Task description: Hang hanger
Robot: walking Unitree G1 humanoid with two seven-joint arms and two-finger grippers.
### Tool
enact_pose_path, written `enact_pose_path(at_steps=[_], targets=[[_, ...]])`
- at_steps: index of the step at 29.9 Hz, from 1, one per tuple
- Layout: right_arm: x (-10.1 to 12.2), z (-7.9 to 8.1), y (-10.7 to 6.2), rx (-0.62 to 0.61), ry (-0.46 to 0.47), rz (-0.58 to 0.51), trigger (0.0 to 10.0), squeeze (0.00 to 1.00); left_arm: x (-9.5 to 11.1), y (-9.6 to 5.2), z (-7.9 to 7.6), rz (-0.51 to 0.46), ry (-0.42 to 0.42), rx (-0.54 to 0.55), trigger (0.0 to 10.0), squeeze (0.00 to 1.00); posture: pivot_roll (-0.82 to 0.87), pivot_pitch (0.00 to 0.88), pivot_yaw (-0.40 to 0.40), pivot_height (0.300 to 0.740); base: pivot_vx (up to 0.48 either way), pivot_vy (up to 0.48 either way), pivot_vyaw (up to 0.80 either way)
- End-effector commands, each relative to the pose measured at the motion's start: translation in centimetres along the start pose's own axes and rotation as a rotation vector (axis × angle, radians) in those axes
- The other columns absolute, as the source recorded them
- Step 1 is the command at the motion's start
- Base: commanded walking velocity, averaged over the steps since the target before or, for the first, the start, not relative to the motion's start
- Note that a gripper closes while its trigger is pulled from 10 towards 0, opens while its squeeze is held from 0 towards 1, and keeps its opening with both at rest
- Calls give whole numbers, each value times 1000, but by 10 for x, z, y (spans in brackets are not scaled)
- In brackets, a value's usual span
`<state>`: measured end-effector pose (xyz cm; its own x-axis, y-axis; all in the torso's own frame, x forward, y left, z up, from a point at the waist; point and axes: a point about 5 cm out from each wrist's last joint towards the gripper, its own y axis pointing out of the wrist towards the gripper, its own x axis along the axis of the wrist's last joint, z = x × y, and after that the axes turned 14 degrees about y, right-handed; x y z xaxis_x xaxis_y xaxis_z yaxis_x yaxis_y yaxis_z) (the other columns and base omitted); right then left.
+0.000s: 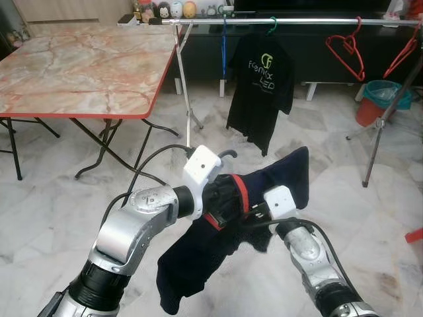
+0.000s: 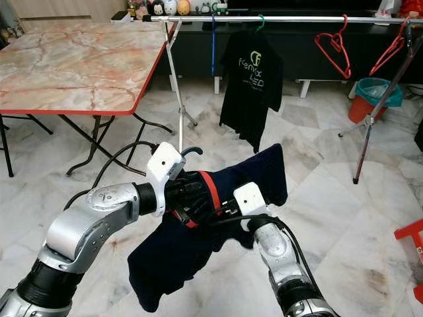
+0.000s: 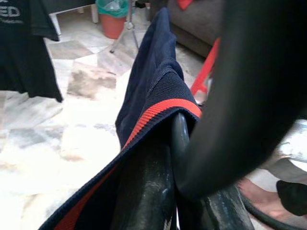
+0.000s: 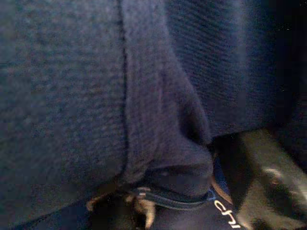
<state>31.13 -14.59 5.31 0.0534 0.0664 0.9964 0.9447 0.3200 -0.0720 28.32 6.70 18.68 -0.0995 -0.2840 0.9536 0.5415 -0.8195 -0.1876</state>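
Before the rack's rail [image 1: 291, 22], left gripper [image 1: 225, 198] is clamped on the navy garment's [image 1: 198, 257] collar and hanger [image 1: 228, 154]; right gripper [image 1: 261, 214] closure indeterminate; raise hook level, clearing the black T-shirt [image 1: 261, 86].

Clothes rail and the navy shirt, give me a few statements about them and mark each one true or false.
1. A black T-shirt hangs on the rail. True.
2. The navy shirt already hangs on the rail. False: both arms hold it low over the floor.
3. Red hangers hang bare on the rail. True.
4. The table stands on the robot's right. False: on its left.
5. The navy shirt's collar has a red stripe. True.
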Motion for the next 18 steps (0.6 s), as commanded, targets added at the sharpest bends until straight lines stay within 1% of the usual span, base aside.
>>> enact_pose_path(at_steps=[1,13,18], targets=[[9,3,5,11,3,-49,0,0,-7,-2,4,51,12,31,10000,0,51,31,27,740,0,0,0],[5,6,2,47,6,-38,0,0,-12,-3,6,74,21,44,10000,0,47,34,27,740,0,0,0],[3,9,1,60,6,-30,0,0,-22,-6,10,126,62,56,10000,0,46,34,27,740,0,0,0]])
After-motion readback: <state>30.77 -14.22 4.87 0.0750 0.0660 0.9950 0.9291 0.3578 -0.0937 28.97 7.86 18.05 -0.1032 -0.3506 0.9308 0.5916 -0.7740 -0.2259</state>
